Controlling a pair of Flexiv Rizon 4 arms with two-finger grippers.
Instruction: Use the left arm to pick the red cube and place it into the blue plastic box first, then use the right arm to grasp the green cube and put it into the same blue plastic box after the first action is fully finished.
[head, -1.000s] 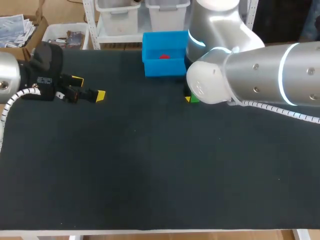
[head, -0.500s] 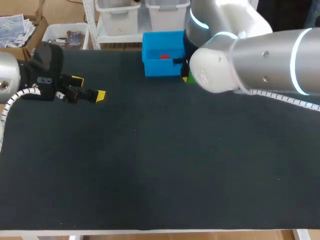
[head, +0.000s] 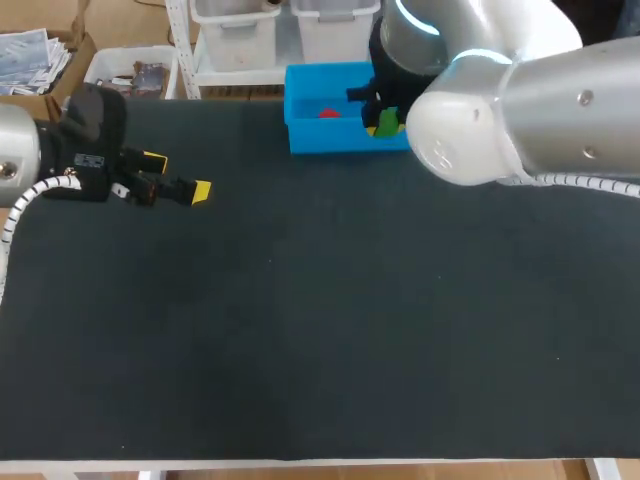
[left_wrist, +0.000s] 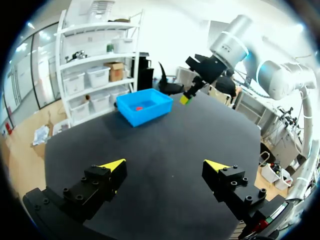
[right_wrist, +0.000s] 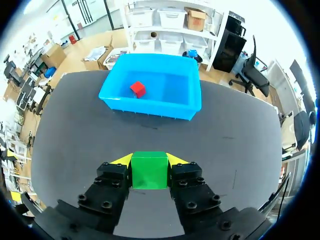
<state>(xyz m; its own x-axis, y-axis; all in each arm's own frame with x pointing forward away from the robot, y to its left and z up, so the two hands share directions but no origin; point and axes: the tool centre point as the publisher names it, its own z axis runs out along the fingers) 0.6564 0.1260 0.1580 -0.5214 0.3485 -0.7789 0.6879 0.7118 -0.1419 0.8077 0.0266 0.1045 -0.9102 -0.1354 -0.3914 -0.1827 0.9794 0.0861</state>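
The blue plastic box (head: 300, 136) stands at the table's far edge, and the red cube (head: 327, 113) lies inside it. In the right wrist view the red cube (right_wrist: 137, 89) sits in the blue box (right_wrist: 186, 107) ahead of the fingers. My right gripper (right_wrist: 149, 161) is shut on the green cube (right_wrist: 149, 170), held above the table just short of the box. In the head view the green cube (head: 387, 124) hangs at the box's right end. My left gripper (head: 176, 172) stands open and empty at the table's left; its wrist view shows the box (left_wrist: 145, 111) and green cube (left_wrist: 184, 99) far ahead.
The black table (head: 320, 320) spreads wide between the arms and toward the front edge. My right arm's big silver elbow (head: 520, 110) hangs over the table's back right, covering part of the box's right side.
My right arm has lifted the green cube off the table and carried it back toward the box's right end. The left arm has stayed where it was.
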